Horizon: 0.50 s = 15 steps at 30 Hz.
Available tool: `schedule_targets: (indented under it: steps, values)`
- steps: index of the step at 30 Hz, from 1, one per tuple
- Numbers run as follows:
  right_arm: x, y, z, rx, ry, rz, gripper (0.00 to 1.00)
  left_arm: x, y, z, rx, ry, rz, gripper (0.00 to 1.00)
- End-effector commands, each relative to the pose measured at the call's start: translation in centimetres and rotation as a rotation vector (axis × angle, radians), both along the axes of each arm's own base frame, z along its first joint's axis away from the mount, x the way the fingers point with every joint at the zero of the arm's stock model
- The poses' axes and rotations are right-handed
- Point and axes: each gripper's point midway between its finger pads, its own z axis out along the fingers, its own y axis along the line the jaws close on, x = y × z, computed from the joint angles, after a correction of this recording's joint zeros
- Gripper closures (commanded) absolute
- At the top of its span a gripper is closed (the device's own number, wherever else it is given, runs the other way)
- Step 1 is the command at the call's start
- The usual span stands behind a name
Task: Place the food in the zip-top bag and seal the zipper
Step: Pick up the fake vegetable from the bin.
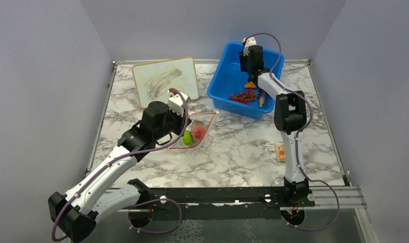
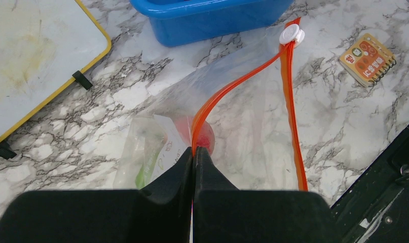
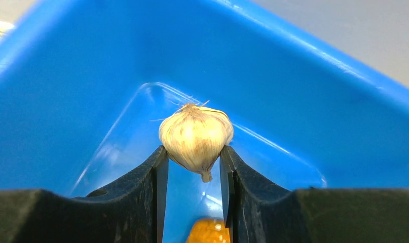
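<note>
Showing a two-arm loading step on a grey-veined marble table (image 1: 243,147).

**Left gripper** (image 2: 193,152): the jaws are closed flat together on the thin orange-red zipper strip (image 2: 243,81). They pinch one lip of the small clear plastic zip-top bag (image 2: 253,126) and raise it so the mouth gapes. The other lip runs lower, apparently on the table, and both meet at the white plastic slider (image 2: 291,34) at the far end. The bag lies near the table's middle, close to the blue plastic bin (image 1: 220,83), with a green toy lime (image 1: 187,137) and a pink-red toy peach (image 1: 199,131) already inside.

**Right gripper** (image 3: 193,154): the jaws are partly apart and clamped on either flank of the white toy garlic bulb (image 3: 196,136). The bulb is held above the bin floor, pointed tip downward between the fingers. A dark red toy grape bunch (image 1: 244,95) and an orange toy piece (image 3: 208,232) lie in the bin.

**Handling, as judged:** the bag film is thin, limp and probably slippery, so the stiffer zipper strip is the sound place to hold it. The garlic looks light and rigid, but its rounded sides taper. A grip across the widest girth, as here, is least likely to squeeze it out.
</note>
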Motion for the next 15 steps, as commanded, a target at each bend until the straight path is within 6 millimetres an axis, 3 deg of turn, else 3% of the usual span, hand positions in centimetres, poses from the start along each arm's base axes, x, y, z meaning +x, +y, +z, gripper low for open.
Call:
schedule_targets:
  steps: [1, 7, 15]
  values:
    - [-2.2, 0.8, 7.3, 0.091, -0.08, 0.058, 0.75, 0.1, 0.4, 0.7, -0.007, -0.044, 0.018, 1.0]
    - [-7.7, 1.4, 10.3, 0.199, -0.041, 0.109, 0.76, 0.2, 0.4, 0.5, -0.005, -0.037, 0.025, 1.0]
    - [-17.6, 3.9, 13.0, 0.39, 0.057, 0.271, 0.76, -0.2, -0.9, 0.4, -0.068, 0.033, -0.002, 1.0]
